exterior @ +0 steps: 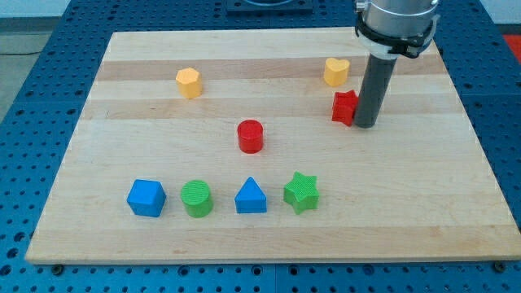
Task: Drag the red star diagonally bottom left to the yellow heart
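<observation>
My tip (365, 124) sat touching the red star's (344, 107) right side, holding nothing, just a bare rod. The star lay just below-right of the yellow heart (336, 72). Best push, I judged: leftward, gently, keeping contact centred so it wouldn't spin off.

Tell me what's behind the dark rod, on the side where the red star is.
My tip sits against the red star on the view's right, and the rod hides the star's right edge. The yellow heart shows fully just above the star. Whether tip and star touch is covered.
</observation>
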Available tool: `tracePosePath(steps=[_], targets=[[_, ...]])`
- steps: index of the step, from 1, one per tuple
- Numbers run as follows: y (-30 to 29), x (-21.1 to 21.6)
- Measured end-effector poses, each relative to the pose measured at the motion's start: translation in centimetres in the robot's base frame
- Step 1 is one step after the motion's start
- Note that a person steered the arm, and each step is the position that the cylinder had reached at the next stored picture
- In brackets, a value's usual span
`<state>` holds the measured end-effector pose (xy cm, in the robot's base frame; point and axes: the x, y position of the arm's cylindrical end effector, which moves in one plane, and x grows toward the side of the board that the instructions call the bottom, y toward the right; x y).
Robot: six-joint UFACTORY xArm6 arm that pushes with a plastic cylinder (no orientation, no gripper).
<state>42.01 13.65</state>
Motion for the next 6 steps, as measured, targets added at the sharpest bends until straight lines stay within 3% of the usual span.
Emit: tracePosePath(steps=[3, 6], targets=[[5.3, -1.3], [-3.7, -1.4]])
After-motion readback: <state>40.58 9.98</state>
